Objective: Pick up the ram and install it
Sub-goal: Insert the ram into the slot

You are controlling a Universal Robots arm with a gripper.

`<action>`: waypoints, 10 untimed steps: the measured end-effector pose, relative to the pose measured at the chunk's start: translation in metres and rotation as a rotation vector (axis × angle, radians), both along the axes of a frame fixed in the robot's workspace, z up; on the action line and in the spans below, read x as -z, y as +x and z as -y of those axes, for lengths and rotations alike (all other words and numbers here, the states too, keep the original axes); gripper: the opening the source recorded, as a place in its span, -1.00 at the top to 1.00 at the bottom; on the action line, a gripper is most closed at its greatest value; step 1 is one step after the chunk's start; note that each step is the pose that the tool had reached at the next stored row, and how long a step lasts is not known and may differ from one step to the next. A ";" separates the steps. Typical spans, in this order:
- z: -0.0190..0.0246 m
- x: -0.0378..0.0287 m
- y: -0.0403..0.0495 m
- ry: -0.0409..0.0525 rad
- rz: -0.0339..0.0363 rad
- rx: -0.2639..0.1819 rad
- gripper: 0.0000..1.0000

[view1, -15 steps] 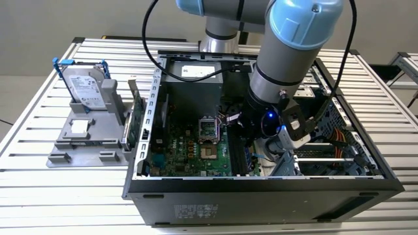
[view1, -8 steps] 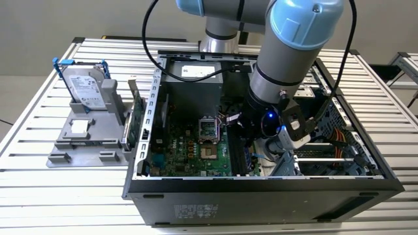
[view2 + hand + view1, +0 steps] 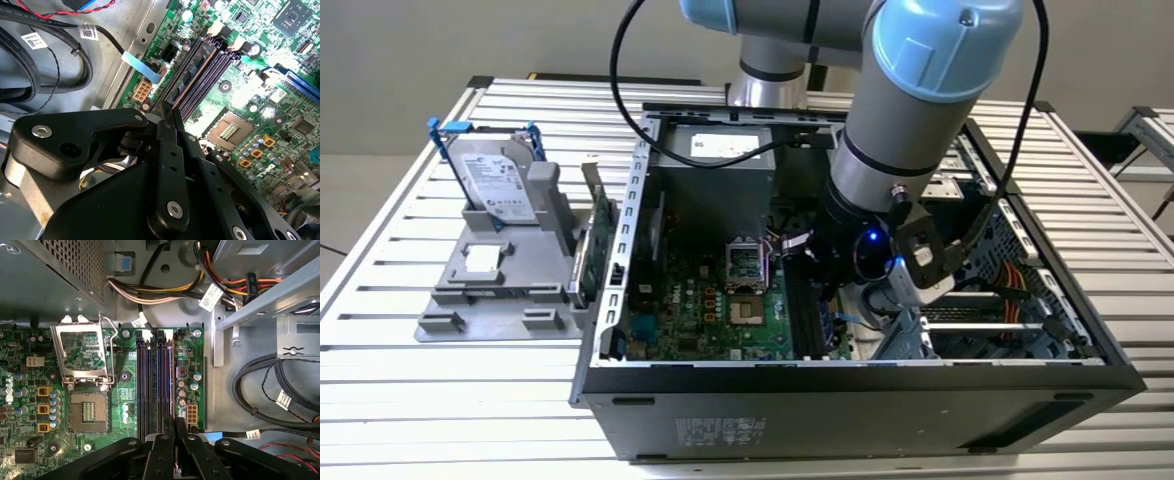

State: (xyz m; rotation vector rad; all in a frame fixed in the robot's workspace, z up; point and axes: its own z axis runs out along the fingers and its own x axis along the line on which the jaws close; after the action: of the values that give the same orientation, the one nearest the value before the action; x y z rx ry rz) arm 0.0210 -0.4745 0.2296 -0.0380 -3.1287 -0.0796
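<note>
The ram [image 3: 173, 382] stands on edge in the outermost black slot of the motherboard [image 3: 30, 390], beside the other empty slots [image 3: 150, 385]. In the second wrist view the ram [image 3: 191, 67] shows as a thin stick with dark chips along its side. My gripper [image 3: 175, 424] is at the ram's middle, its black fingers [image 3: 169, 150] closed together over the top edge. In the exterior view my arm [image 3: 881, 240] reaches down into the open computer case [image 3: 854, 410], over the slots.
A CPU socket [image 3: 89, 412] with its raised metal frame lies beside the slots. Black cables [image 3: 260, 385] and a drive cage [image 3: 265, 300] crowd the other side. Outside the case, a grey fixture [image 3: 480, 290] holds a hard drive [image 3: 494, 175] and a green card [image 3: 600, 250].
</note>
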 end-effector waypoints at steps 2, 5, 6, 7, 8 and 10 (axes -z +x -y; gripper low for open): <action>0.0000 0.0001 0.0000 -0.0015 -0.0003 0.000 1.00; 0.0000 0.0004 0.0000 -0.0040 -0.0020 0.000 1.00; 0.0000 0.0006 0.0000 -0.0045 -0.0025 0.000 1.00; 0.0000 0.0010 0.0000 -0.0048 -0.0029 0.000 1.00; 0.0000 0.0015 0.0000 -0.0051 -0.0031 0.000 1.00; 0.0000 0.0021 0.0000 -0.0058 -0.0037 0.000 1.00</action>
State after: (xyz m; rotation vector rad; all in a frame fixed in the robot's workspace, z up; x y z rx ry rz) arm 0.0210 -0.4746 0.2275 -0.0381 -3.1254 -0.0704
